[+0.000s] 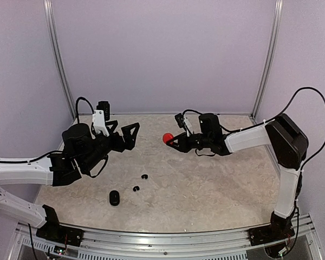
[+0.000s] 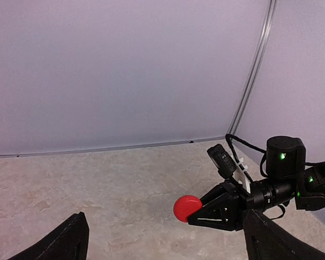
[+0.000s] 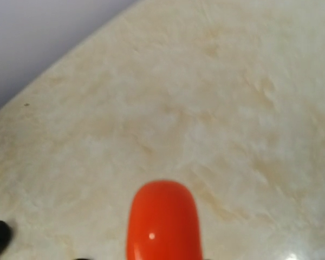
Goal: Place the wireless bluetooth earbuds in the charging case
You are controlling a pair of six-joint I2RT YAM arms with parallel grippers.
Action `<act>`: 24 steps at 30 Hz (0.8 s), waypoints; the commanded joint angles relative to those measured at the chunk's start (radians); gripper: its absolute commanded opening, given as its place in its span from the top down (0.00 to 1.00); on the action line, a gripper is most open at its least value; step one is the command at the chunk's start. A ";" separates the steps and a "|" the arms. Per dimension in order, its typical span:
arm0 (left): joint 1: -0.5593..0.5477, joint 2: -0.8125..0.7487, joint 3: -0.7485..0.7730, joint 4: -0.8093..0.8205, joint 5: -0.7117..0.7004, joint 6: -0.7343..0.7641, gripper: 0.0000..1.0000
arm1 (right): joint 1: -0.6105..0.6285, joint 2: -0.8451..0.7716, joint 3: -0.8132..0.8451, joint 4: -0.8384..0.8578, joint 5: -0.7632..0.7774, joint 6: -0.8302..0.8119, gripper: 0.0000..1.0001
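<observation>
l. claw [image 1: 123,132] spread wide, empty; black bud a [image 1: 144,176] and bud b [image 1: 136,188] lie below it, nearward, black case [image 1: 114,197] nearer still, long axis near-far. r. claw [image 1: 171,140] clenched on red case [image 1: 166,138], farther off; l. arm nearer.

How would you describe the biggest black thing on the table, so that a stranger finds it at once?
Look at the left half of the table, close to the front edge. Three black things lie there in a slanted row; the case is the frontmost. It is plainly bigger and longer than the near bud and the far bud.
</observation>
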State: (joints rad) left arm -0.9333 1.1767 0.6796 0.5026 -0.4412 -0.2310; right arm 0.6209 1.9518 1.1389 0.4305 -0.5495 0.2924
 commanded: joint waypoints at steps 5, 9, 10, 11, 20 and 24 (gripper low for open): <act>0.018 -0.013 0.014 -0.108 -0.098 -0.089 0.01 | -0.068 0.159 0.112 -0.083 -0.023 0.083 0.82; 0.023 -0.007 0.012 -0.125 -0.125 -0.094 0.01 | -0.083 0.203 0.130 -0.090 -0.033 0.084 0.75; 0.024 -0.005 0.012 -0.128 -0.127 -0.095 0.01 | -0.087 0.213 0.132 -0.091 -0.035 0.087 0.74; 0.025 -0.005 0.014 -0.134 -0.130 -0.097 0.01 | -0.091 0.219 0.134 -0.093 -0.034 0.089 0.73; 0.048 0.005 0.039 -0.228 -0.101 -0.127 0.01 | -0.123 0.239 0.121 -0.115 -0.005 0.089 0.66; 0.051 0.009 0.053 -0.292 -0.087 -0.164 0.01 | -0.132 0.217 0.087 -0.101 0.002 0.090 0.61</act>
State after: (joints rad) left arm -0.8898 1.1805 0.6914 0.2928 -0.5491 -0.3496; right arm 0.5087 2.1712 1.2469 0.3321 -0.5602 0.3809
